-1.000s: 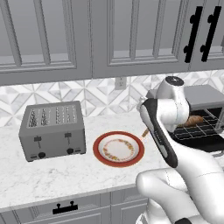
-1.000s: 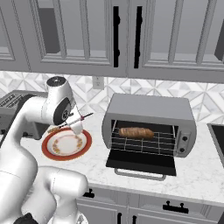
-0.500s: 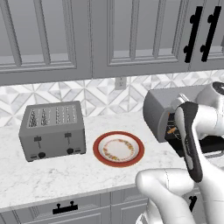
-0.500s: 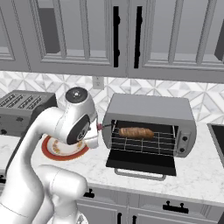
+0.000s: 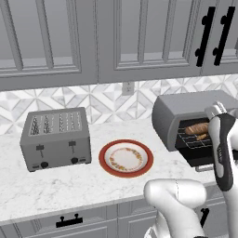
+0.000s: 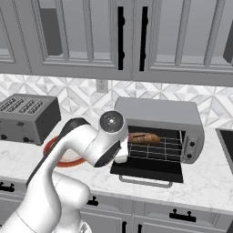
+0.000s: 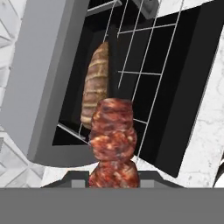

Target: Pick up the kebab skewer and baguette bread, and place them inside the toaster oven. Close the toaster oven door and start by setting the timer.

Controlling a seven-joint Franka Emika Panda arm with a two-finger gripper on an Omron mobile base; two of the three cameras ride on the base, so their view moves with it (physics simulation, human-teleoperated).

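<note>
Marble counter; my gripper [image 7: 113, 181] is clamped on the kebab skewer [image 7: 113, 140], pointing into the open toaster oven [image 6: 157, 111] just ahead, baguette [image 7: 97, 83] on its rack beyond.

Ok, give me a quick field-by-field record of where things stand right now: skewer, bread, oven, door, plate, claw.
skewer: kebab skewer held in the claw, in front of the oven opening, not yet on the rack
bread: baguette lying on the wire rack inside the toaster oven
door: oven door open, folded down flat
plate: red-rimmed plate on the counter, nothing on it
toaster: four-slot toaster left of the plate
claw: shut on the skewer, pointed into the oven
</note>
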